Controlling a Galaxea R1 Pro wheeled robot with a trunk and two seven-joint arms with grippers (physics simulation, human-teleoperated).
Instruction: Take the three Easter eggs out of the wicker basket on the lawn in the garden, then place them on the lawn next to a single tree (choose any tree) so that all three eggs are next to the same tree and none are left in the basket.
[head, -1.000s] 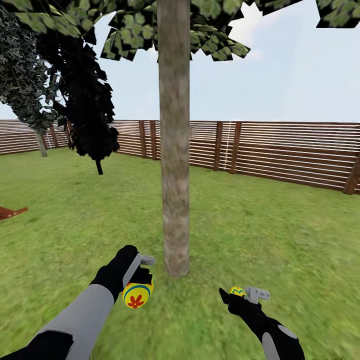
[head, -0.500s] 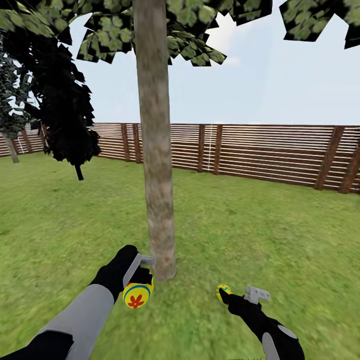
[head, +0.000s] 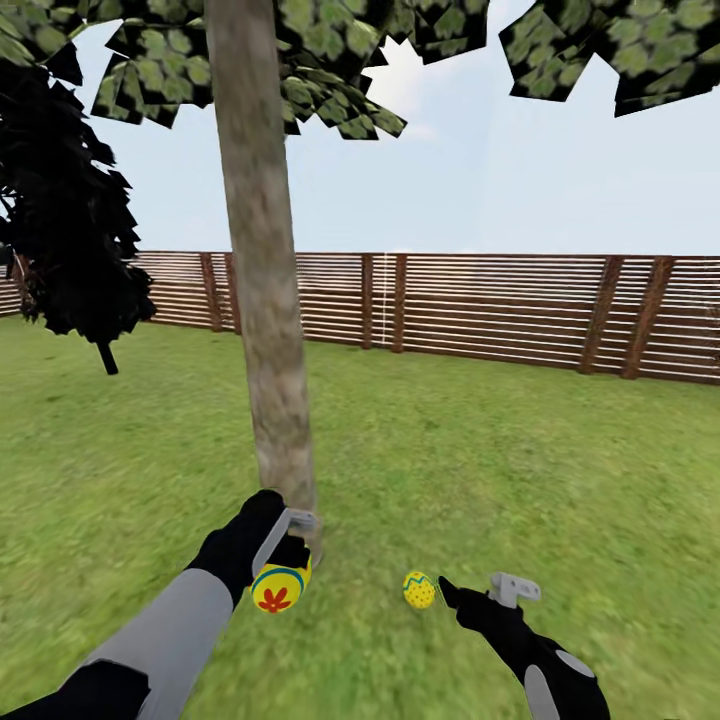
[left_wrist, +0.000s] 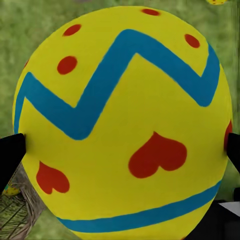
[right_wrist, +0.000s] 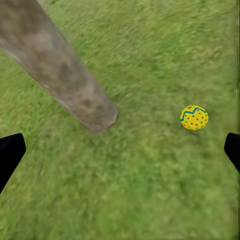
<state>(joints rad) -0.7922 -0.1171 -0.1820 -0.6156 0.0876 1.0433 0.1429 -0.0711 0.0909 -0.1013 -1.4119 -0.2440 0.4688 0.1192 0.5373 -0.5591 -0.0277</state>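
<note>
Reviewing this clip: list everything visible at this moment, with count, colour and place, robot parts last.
Easter egg in the left gripper: one, yellow with blue zigzag and red marks, held near the trunk base.
Easter egg on the lawn: one, yellow with red dots, lying free right of the trunk.
tree: one, grey-beige trunk, green canopy.
dark tree: one, near-black, far left.
fence: brown slats, across the back.
lawn: green.
left gripper: shut on its egg.
right gripper: open, empty.
</note>
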